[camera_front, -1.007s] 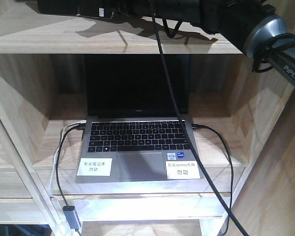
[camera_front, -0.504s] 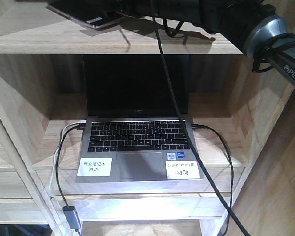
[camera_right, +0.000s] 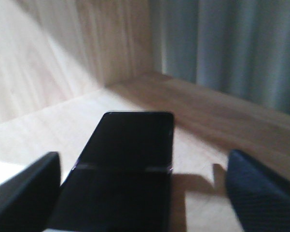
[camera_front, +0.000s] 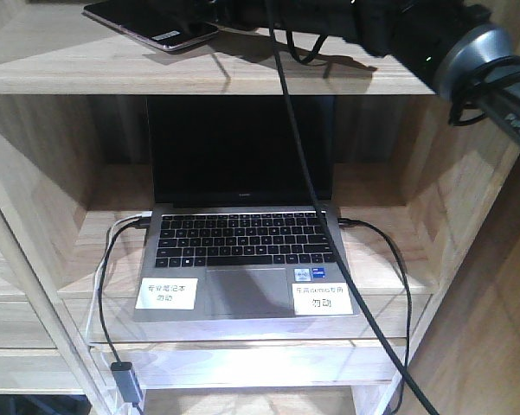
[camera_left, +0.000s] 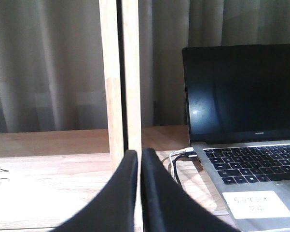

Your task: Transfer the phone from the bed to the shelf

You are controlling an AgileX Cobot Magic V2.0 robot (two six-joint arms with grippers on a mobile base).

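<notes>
Front-facing view first: catches the phone lying flat on the top board of the shelf, glossy black, pinkish rim and white sticker showing at its near corner. Also takes in the right arm reaching in from the upper right along that same board, with a black cable dropping from it across the scene. One compartment down, shows the grey laptop open, screen dark, two white labels on its palm rest, cords plugged in at both sides. Cannot make out the fingertips of either tool from this angle.

Right wrist view fills that gap: looks straight down the right tool, fingers spread wide, one at each lower corner, with the phone flat on the pale wood between them. Seam across the slab plain to see. Shows a gap of bare wood on the right side; contact on the left too blurred to call. Grey curtain behind the compartment.

Left wrist view adds the lower level: left tool with its two dark fingers pressed nearly together, only a sliver between them, nothing held. Sits before an upright post of the shelf, laptop just to the right, curtain behind.
</notes>
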